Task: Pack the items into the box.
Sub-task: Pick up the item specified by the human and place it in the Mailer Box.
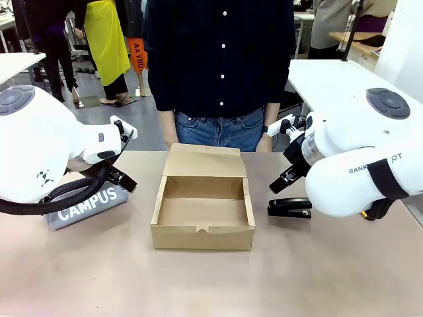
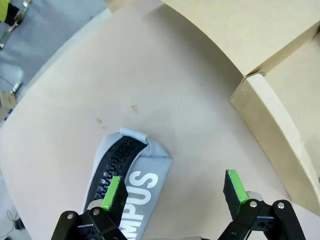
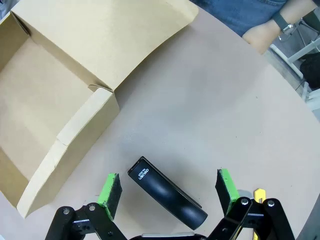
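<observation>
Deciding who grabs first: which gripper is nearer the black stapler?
The right. The right gripper hangs open just above the stapler, which lies on the table. The left gripper is on the left side of the box, open over the grey CAMPUS pouch.

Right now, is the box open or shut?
Open. The box has its lid flap folded back, and nothing lies on its bare floor.

- The pale tan table [image 1: 211, 284] carries everything.
- A brown cardboard box [image 1: 201, 236] sits at its middle, lid flap raised at the far side, inside bare.
- A grey zip pouch [image 1: 86, 210] printed "CAMPUS" lies well left of the box.
- A black stapler [image 1: 289, 208] lies near the box's right wall.
- A sliver of a yellow utility knife [image 3: 259, 194] shows near the stapler, mostly hidden.
</observation>
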### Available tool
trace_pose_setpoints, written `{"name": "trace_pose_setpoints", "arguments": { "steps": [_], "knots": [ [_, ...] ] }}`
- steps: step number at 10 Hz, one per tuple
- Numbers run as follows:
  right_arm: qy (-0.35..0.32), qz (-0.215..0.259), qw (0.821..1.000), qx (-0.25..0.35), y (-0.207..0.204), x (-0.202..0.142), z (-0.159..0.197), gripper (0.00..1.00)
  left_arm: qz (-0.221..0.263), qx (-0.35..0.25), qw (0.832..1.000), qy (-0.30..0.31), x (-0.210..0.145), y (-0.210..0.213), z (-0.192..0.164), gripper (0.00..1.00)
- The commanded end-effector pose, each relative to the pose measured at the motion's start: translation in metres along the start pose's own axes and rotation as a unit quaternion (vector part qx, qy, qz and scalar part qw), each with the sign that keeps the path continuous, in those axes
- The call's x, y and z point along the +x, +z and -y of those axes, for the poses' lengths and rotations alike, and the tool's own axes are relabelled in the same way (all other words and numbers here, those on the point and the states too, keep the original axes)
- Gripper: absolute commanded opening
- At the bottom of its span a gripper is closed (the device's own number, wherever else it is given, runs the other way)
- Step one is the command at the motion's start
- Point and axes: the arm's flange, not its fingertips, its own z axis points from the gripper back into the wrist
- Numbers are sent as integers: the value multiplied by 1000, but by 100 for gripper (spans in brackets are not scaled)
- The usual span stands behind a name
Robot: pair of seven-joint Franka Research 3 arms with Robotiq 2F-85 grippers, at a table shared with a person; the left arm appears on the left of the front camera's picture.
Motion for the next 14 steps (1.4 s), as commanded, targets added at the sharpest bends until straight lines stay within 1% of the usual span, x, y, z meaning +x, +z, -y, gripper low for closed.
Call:
{"name": "trace_pose_setpoints", "arguments": {
  "steps": [1,4,5,6,7,8,9,10,11,12,13,14],
  "knots": [
    [0,0,1000,0,0,0,0,100,0,0,1000,0,0,0,0,100],
    [0,0,1000,0,0,0,0,100,0,0,1000,0,0,0,0,100],
    [-3,-17,1000,14,2,-1,-2,100,0,0,1000,0,0,0,0,100],
    [-11,-30,999,13,11,-2,-1,100,6,-34,999,-13,-5,12,-2,100],
    [-30,-34,999,20,32,-7,4,100,1,-49,999,-4,-10,34,-8,100],
    [-66,-30,996,47,59,-19,19,100,-20,-49,995,79,-20,61,-24,100],
    [-105,-28,990,87,80,-34,35,100,-33,-73,986,144,-30,84,-34,100],
    [-155,-10,980,122,103,-50,52,100,-69,-85,972,210,-41,101,-45,100],
    [-221,21,962,159,128,-70,70,100,-42,-142,960,236,-58,121,-58,100],
    [-301,60,929,206,157,-101,97,100,3,-217,938,271,-81,144,-81,100],
    [-360,78,901,228,170,-124,115,100,45,-276,915,289,-101,154,-100,100],
    [-415,141,857,271,183,-165,142,100,101,-345,870,338,-136,160,-132,100]
  ]
}}
